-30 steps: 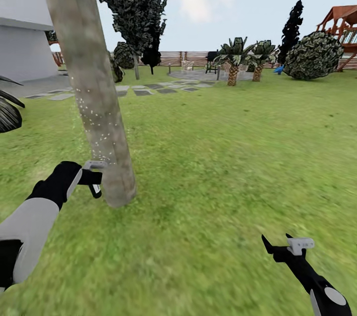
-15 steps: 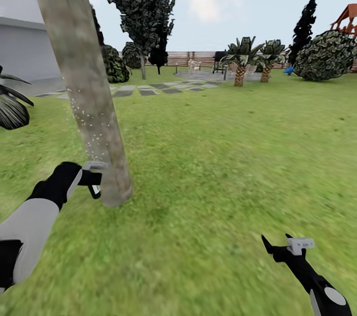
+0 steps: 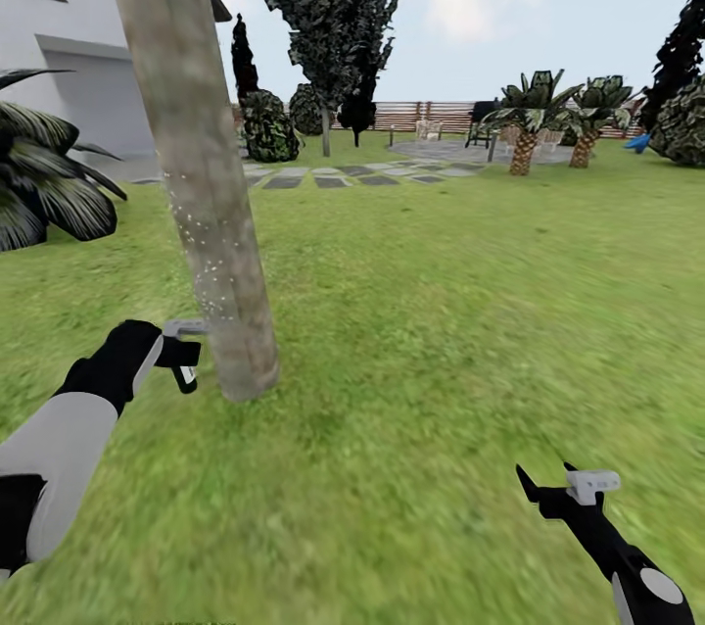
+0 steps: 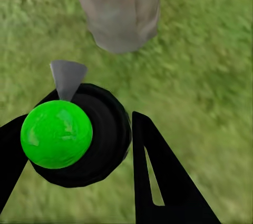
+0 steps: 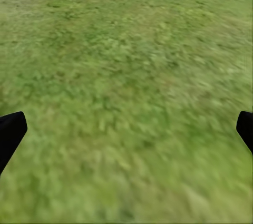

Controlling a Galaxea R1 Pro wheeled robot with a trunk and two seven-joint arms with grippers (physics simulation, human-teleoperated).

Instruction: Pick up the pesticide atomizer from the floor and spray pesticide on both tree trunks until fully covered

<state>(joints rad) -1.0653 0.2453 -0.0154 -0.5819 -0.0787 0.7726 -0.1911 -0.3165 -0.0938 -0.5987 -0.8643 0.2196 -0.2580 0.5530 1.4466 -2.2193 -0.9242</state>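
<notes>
A thick, leaning grey-brown tree trunk (image 3: 201,184) rises from the grass just ahead on the left, and its base (image 4: 118,10) fills the far end of the left wrist view. Fine white specks of pesticide (image 3: 211,258) dot its lower part. My left gripper (image 3: 184,356) is shut on the pesticide atomizer (image 4: 79,137), a dark round body with a green ball and a grey nozzle pointing at the trunk's foot. The bottle sits a hand's width from the bark. My right gripper (image 3: 544,480) hangs open low on the right over bare lawn (image 5: 126,76).
A white house (image 3: 69,47) and a dark spiky plant (image 3: 44,179) stand to the left. Stepping stones (image 3: 333,179), a thin-trunked dark tree (image 3: 333,8), two short palms (image 3: 524,120) and a slatted fence (image 3: 431,114) lie farther back. Open grass (image 3: 460,312) spreads to the right.
The whole head view has slid right, bringing the house window and spiky plant into sight, so the camera turned left. Both arms keep their places in the picture, the left still beside the trunk.
</notes>
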